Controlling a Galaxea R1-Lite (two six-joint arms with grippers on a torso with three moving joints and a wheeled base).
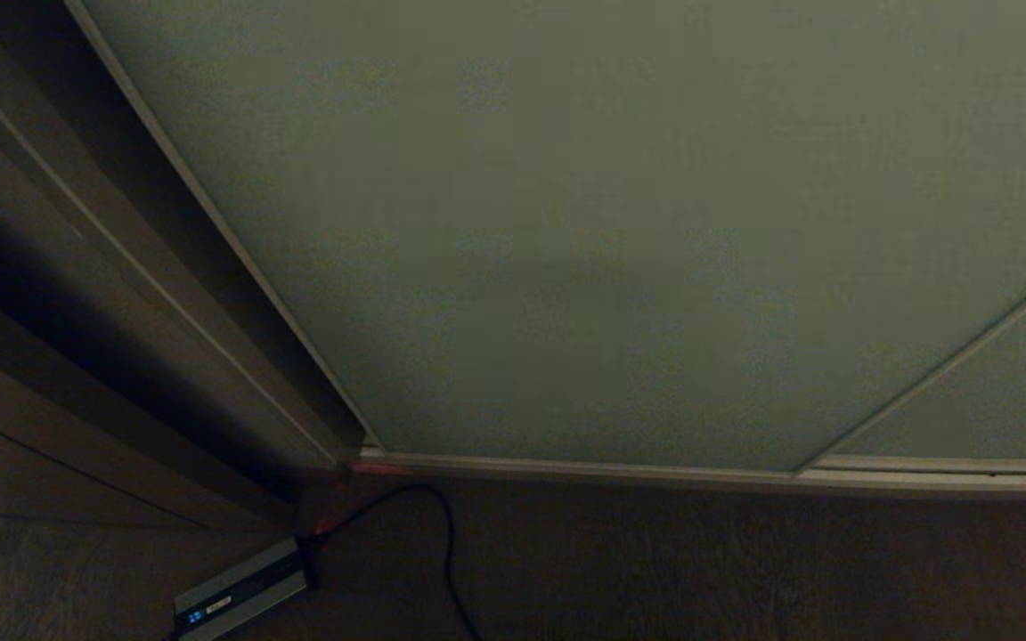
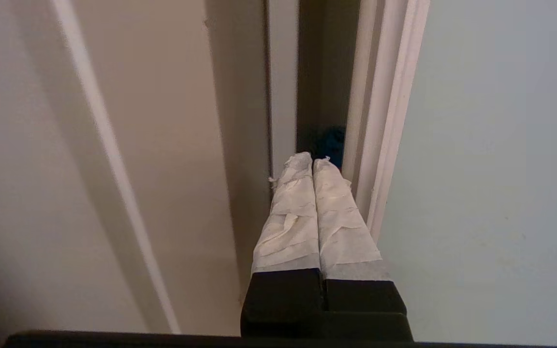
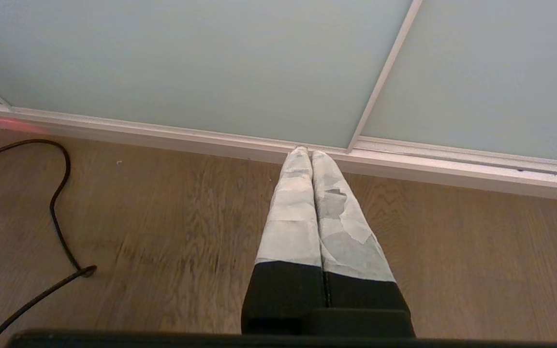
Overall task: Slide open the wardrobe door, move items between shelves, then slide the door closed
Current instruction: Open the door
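Observation:
The sliding wardrobe door [image 1: 620,223] is a big pale grey-green panel that fills most of the head view, and no arm shows there. In the left wrist view my left gripper [image 2: 312,159] is shut and empty. Its taped fingertips point into a narrow dark slit between the door's pale frame edge [image 2: 385,121] and the beige wardrobe side wall [image 2: 162,121], close beside that edge. The door face [image 2: 491,145] lies to one side of the fingers. My right gripper [image 3: 306,152] hangs shut and empty over the wood floor [image 3: 162,232], near the silver floor rail [image 3: 452,169]. Items and shelves are hidden.
A silver-grey power brick [image 1: 241,592] with a blue light lies on the dark floor at the lower left, and its black cable [image 1: 446,552] loops towards the rail [image 1: 611,470]. A second door panel [image 1: 994,392] overlaps at the right. Beige wardrobe side boards [image 1: 77,294] stand at the left.

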